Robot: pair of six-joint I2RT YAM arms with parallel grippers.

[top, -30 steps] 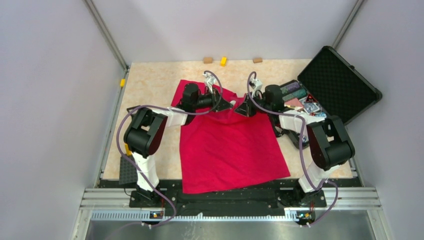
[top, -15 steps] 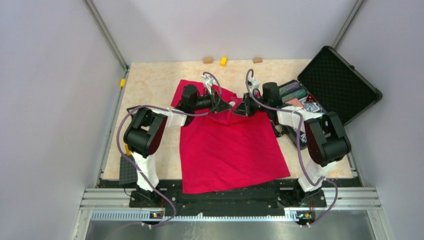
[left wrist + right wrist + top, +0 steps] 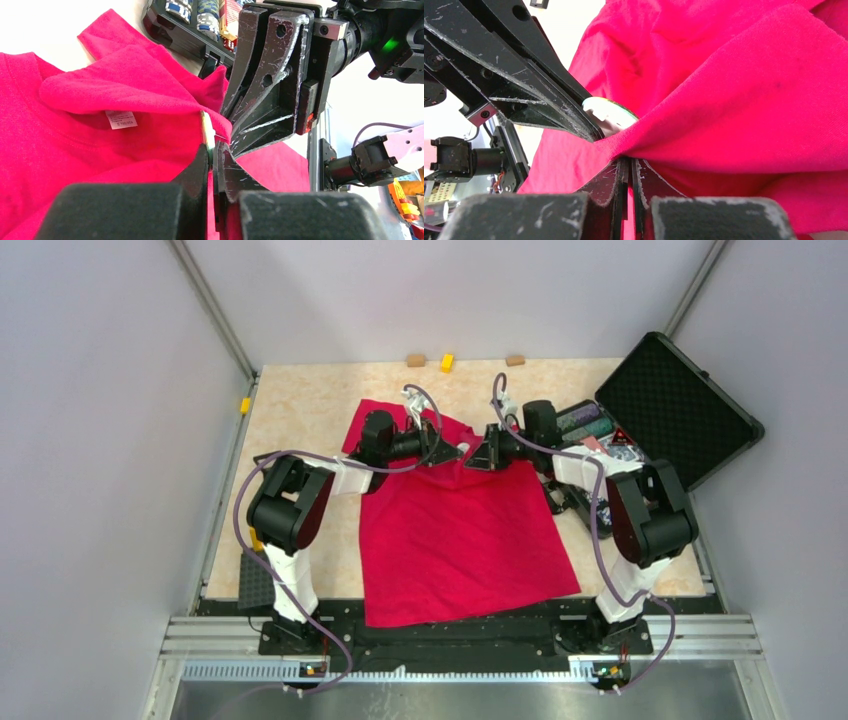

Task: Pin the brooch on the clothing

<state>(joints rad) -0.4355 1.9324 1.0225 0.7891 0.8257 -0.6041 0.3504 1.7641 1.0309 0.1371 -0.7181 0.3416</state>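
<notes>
Pinning step. My left tool (image 3: 212, 157) pinches the brooch (image 3: 206, 131), edge-on at frame centre, touching the red shirt (image 3: 460, 540) near its collar. My right tool (image 3: 628, 167), pressed together, grips a fabric fold beside it. Next: push the pin through, needs careful alignment.

L claw (image 3: 464, 450) & R claw (image 3: 473, 462) tip-to-tip at shirt (image 3: 460, 540), no gap btwn; black case (image 3: 680, 405) blocks R side.

You have in view: red T-shirt (image 3: 460, 530), one; brooch (image 3: 610, 111), one; black case (image 3: 675, 405), one; grippers, two: left gripper (image 3: 212, 155), right gripper (image 3: 628, 165); tan blocks (image 3: 415, 360), two; yellow blocks (image 3: 446, 362), three.
</notes>
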